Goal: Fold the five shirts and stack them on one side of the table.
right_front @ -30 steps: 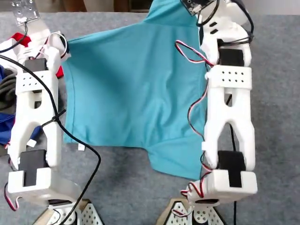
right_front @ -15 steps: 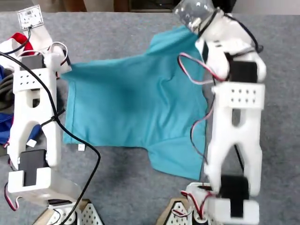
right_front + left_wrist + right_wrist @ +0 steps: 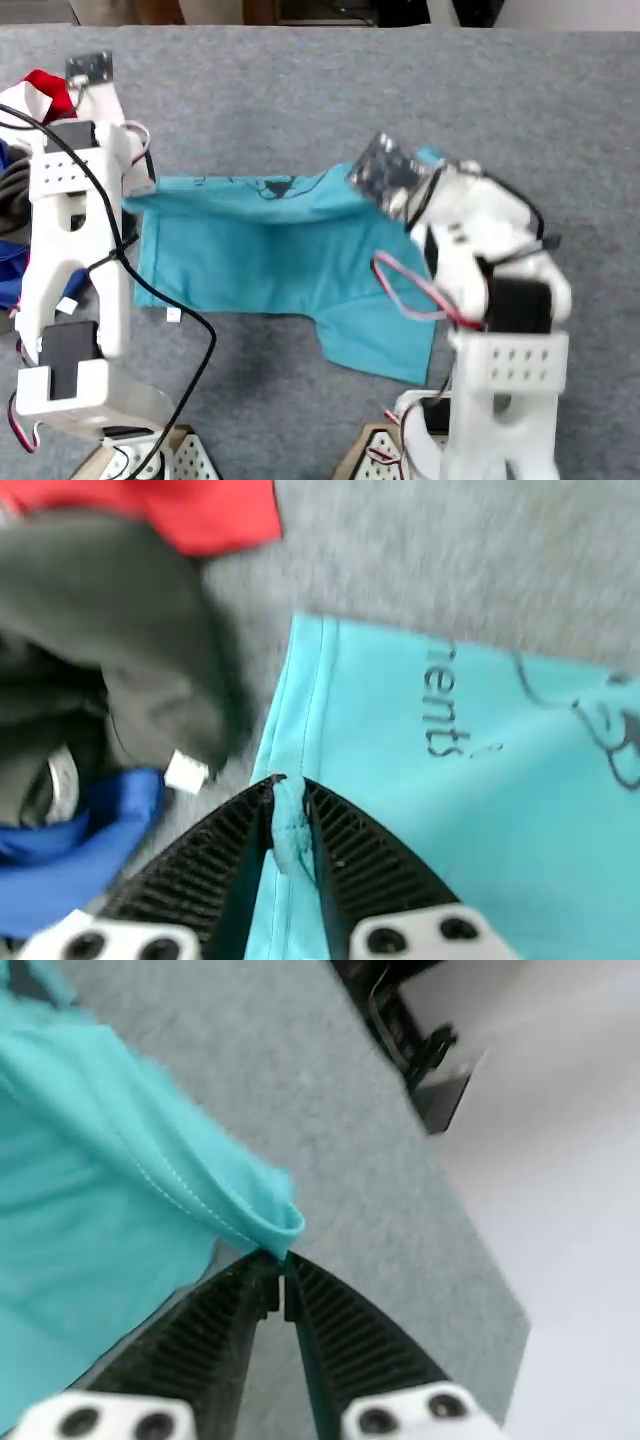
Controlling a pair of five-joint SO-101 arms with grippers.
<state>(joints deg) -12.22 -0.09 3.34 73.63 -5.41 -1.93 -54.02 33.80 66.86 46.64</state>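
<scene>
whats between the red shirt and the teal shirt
Bare grey table, as the left wrist view shows; the red shirt and teal shirt lie apart.

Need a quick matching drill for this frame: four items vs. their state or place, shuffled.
Items:
1 teal shirt
2 left gripper
3 red garment
4 table

States or places:
a in the clothes pile beside the left arm
b grey surface under everything
c shut on a hem
d partly folded over, spread between the arms

Pairs: 1-d, 2-c, 3-a, 4-b
</scene>
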